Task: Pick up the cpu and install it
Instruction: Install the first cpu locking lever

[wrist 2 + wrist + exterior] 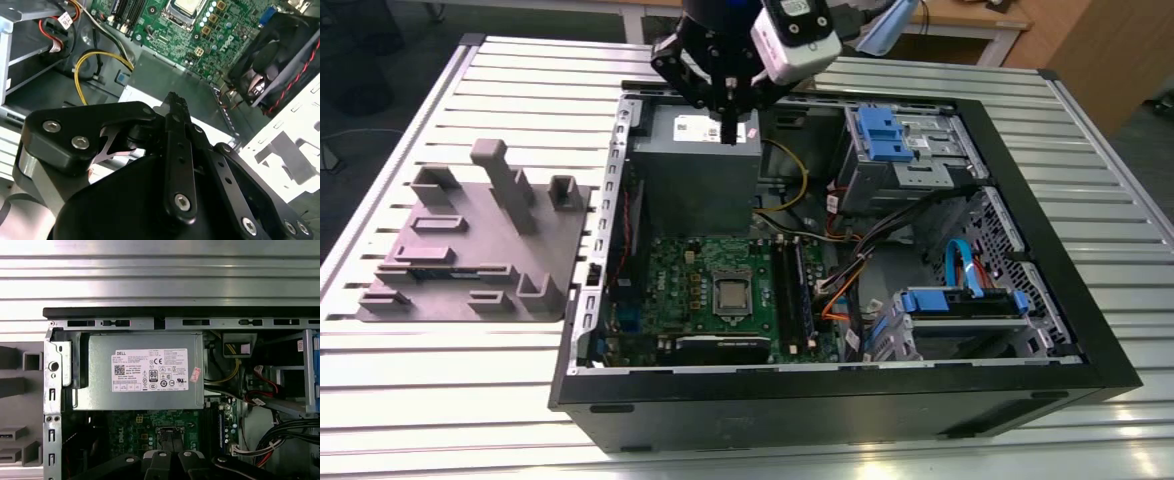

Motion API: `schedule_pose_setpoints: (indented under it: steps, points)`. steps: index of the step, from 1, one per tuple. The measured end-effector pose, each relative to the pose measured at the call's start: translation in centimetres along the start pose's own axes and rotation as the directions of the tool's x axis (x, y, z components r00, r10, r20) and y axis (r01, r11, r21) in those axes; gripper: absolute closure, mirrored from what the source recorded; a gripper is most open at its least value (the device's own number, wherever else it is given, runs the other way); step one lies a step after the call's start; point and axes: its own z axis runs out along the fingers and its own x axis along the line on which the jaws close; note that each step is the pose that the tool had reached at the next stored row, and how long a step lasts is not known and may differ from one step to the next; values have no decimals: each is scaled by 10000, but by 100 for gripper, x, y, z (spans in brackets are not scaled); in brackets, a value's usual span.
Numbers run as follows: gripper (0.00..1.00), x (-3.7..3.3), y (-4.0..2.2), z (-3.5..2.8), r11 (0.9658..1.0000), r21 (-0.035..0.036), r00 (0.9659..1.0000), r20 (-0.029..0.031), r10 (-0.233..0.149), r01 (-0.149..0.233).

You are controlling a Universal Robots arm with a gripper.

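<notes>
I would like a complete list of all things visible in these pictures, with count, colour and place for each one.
table: one, silver slatted, under everything
computer case: one, black, open, on the table
power supply: one, grey, inside the case, under the gripper
motherboard: one, green, on the case floor
cpu: one, silver-grey, lying in the motherboard socket
drive bays: two, blue-tabbed, at the exterior view's right
fixture block: one, grey, on the table beside the case
fan: one, black, beside the motherboard
gripper: one, black, above the power supply

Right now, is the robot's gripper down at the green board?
No. In the exterior view the gripper hangs above the grey power supply box, away from the green motherboard.
</notes>
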Motion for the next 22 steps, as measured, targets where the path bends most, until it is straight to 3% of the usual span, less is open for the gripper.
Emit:
schedule_pose_setpoints:
  steps: [4, 9, 16, 19, 22]
  points:
    - [90, 1, -8, 58, 9993, -10, 9993, -15, -382, 382]
    - [90, 2, -19, 108, 9933, -28, 9933, -48, -1157, 1157]
    - [90, -5, -283, 139, 9932, -31, 9932, -48, -1164, 1164]
    - [90, -10, -312, 168, 9924, -29, 9924, -49, -1229, 1229]
    - [90, -10, -313, 194, 9851, -41, 9851, -70, -1718, 1717]
